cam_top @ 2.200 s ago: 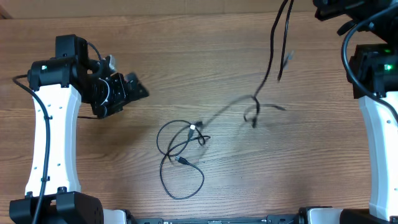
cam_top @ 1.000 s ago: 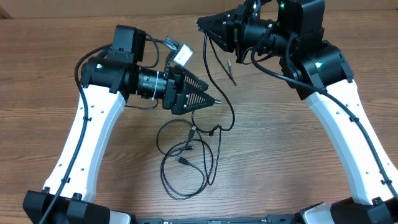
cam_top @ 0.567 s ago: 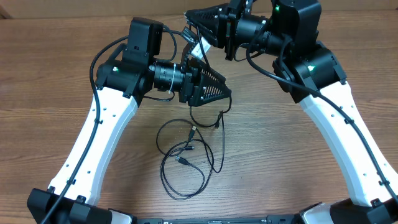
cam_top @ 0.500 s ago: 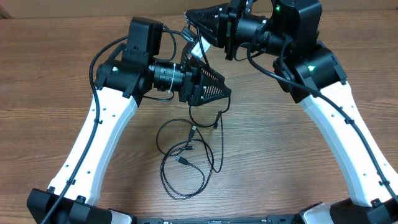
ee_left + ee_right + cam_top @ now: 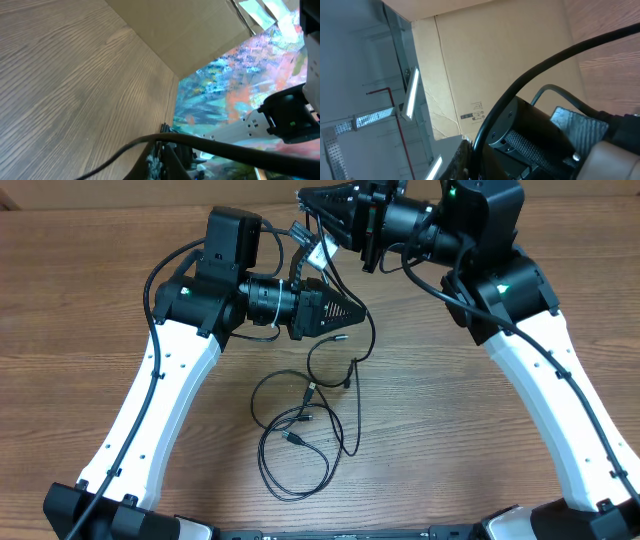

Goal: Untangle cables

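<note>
Counter [image 5: 480, 430]: cables [image 5: 303, 418] mostly looped centre, one strand lifted. Right gripper [image 5: 306, 196] clamped on its top; left gripper [image 5: 350, 314] looks closed empty beside it lower. Spread slowly, watch plug [image 5: 311, 388] snagging.

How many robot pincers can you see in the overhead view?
2. The left pincer points right over the upper middle of the table. The right pincer points left, just beyond it near the far edge. None seems hidden.
</note>
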